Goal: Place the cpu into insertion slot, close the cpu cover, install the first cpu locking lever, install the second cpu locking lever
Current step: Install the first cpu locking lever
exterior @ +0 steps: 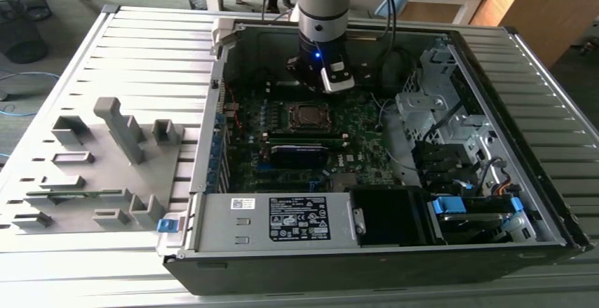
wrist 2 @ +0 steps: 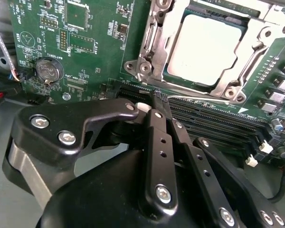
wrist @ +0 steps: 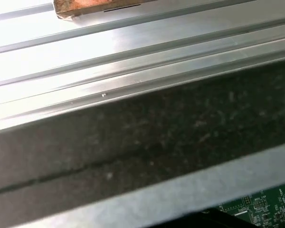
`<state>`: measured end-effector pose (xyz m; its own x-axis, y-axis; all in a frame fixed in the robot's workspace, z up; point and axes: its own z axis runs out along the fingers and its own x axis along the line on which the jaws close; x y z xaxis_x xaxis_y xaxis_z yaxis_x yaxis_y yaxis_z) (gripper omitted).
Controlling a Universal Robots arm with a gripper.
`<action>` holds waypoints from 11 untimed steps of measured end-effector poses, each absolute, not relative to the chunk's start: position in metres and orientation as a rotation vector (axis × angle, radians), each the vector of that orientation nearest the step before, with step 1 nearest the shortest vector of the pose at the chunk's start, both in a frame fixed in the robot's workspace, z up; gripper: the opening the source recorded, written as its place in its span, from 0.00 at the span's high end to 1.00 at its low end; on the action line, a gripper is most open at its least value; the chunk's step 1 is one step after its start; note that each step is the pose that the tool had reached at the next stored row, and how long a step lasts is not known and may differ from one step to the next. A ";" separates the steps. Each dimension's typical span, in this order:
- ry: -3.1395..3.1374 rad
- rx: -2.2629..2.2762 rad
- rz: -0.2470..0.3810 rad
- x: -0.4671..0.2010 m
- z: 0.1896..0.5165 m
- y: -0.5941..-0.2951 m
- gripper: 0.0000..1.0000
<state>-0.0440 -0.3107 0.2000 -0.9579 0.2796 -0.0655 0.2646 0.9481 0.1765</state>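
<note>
The cpu [wrist 2: 204, 47], a square chip with a pale silver top, lies in its socket on the green motherboard [wrist 2: 90, 61]. The cpu cover [wrist 2: 154, 45], a silvery metal frame, lies flat around it. A thin metal locking lever [wrist 2: 202, 98] runs along the socket's edge beside the memory slots. My gripper [wrist 2: 156, 97] has its black fingers [wrist 2: 157, 142] shut together, with the tips just beside that edge, near the lever's end. In the exterior view the gripper [exterior: 330, 87] hangs inside the open computer case, just behind the socket [exterior: 307, 116].
The case walls [exterior: 210, 125] surround the board. A power supply [exterior: 280, 218] sits at the front and drive cages [exterior: 440, 111] with cables on the exterior view's right. Grey fixture blocks [exterior: 103, 154] stand on the slatted table [exterior: 140, 48] at the left. Memory slots [wrist 2: 213, 123] and a coin battery [wrist 2: 48, 70] flank the socket.
</note>
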 end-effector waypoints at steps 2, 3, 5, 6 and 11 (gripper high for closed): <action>3.012 0.422 0.255 -0.045 0.200 -0.311 0.89; 3.012 0.422 0.255 -0.045 0.200 -0.311 0.89; 3.011 0.423 0.254 -0.045 0.200 -0.311 0.89; 3.009 0.425 0.254 -0.045 0.200 -0.311 0.89; 2.999 0.427 0.254 -0.045 0.199 -0.311 0.89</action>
